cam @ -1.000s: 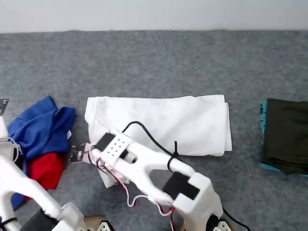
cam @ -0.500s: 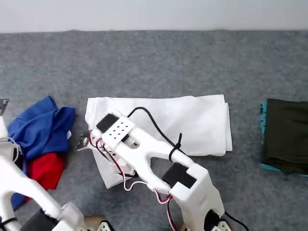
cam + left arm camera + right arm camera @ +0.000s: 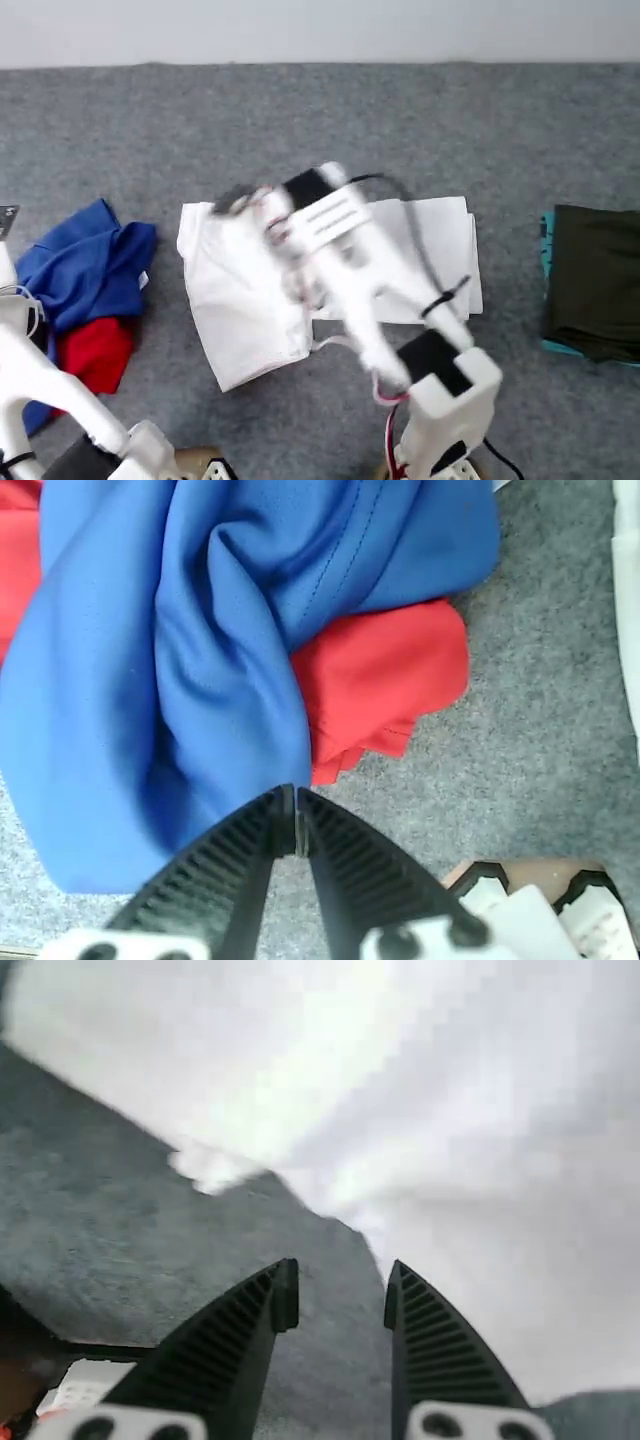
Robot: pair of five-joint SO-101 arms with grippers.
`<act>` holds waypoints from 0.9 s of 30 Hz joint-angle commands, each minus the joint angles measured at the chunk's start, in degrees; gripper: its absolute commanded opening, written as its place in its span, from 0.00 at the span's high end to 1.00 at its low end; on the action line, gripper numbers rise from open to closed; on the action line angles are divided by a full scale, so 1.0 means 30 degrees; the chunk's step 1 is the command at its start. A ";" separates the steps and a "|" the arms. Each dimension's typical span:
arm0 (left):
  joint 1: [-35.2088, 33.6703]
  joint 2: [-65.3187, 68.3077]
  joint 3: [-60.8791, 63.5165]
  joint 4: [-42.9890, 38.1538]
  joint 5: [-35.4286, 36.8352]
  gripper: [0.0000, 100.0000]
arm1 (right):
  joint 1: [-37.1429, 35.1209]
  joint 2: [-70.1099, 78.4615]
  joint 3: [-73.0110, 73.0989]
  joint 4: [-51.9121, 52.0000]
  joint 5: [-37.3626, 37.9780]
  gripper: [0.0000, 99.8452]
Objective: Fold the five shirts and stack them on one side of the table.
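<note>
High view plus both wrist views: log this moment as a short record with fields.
white cloth shirt: partly folded, mid-table, right arm over it
crumpled blue shirt: table's left side, overlapping crumpled red shirt
dark green folded shirt: right edge, atop teal fabric
left jaws: shut, above the blue shirt
right jaws: open, above the white shirt's edge

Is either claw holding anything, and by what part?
Nothing. Right gripper is open over the white shirt; left gripper is shut, seemingly empty, by the blue shirt.
</note>
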 commanded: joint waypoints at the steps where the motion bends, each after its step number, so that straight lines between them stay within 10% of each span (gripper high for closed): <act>1: 0.0059 -0.0674 -0.0601 -0.0176 0.0147 0.98 | 0.3443 -0.0513 -0.0293 -0.0249 0.0000 0.86; 6: 0.0059 -0.0674 -0.0601 -0.0176 0.0147 0.98 | 0.6286 0.0689 -0.0234 -0.0894 -0.0117 0.99; 27: 0.0059 -0.0674 -0.0601 -0.0176 0.0029 0.98 | 1.2703 0.8073 -0.2374 -0.6432 0.2198 0.99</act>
